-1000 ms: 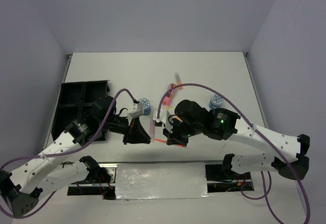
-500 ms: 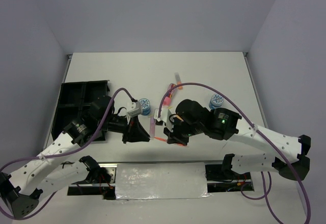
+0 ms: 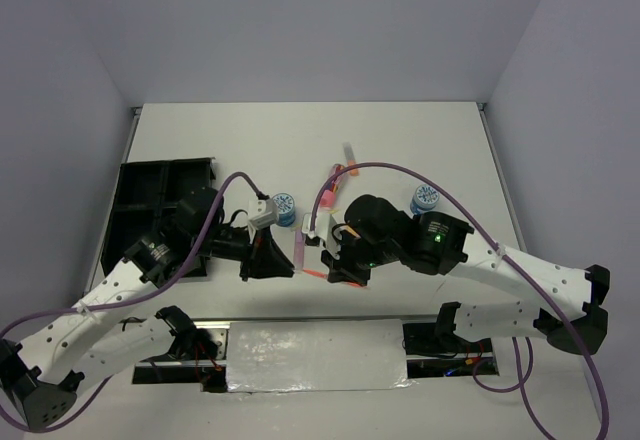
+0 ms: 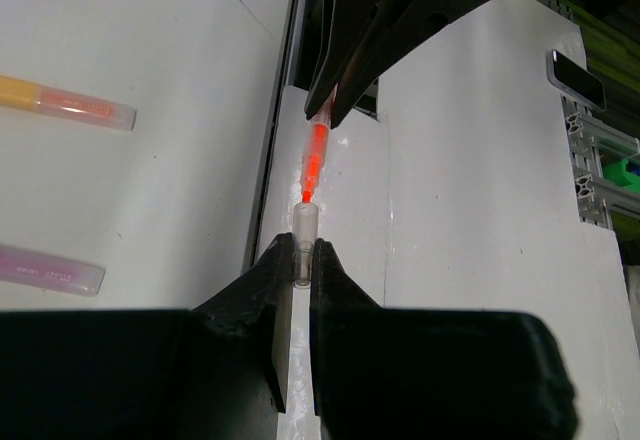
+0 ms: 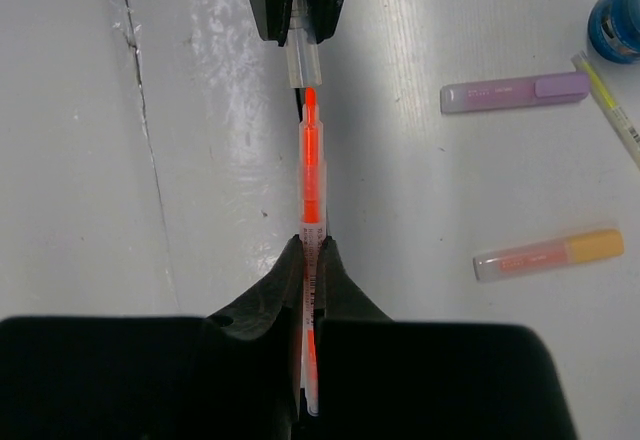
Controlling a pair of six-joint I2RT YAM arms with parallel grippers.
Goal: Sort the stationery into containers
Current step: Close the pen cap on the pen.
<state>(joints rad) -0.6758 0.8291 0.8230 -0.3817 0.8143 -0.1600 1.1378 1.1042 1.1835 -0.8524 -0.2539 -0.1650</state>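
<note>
A thin orange pen [image 5: 311, 160] hangs level between my two grippers, well above the table; it also shows in the top view [image 3: 312, 274]. My right gripper [image 5: 312, 253] is shut on the pen's barrel. My left gripper [image 4: 302, 258] is shut on the pen's clear cap [image 4: 304, 222], whose mouth meets the pen's tip. The black organiser tray [image 3: 140, 200] lies at the far left, behind the left arm. In the top view the left gripper [image 3: 290, 263] and the right gripper [image 3: 328, 268] face each other closely.
A lilac stick [image 5: 515, 91], a pink-orange highlighter [image 5: 548, 253], a thin yellow pen [image 5: 612, 110] and a blue-white roll [image 5: 620, 15] lie on the table beside the grippers. A second roll [image 3: 425, 198] stands to the right. More sticks [image 3: 345, 165] lie farther back.
The left gripper has shifted very slightly to the left with the cap. The right gripper and the pen stay where they were.
</note>
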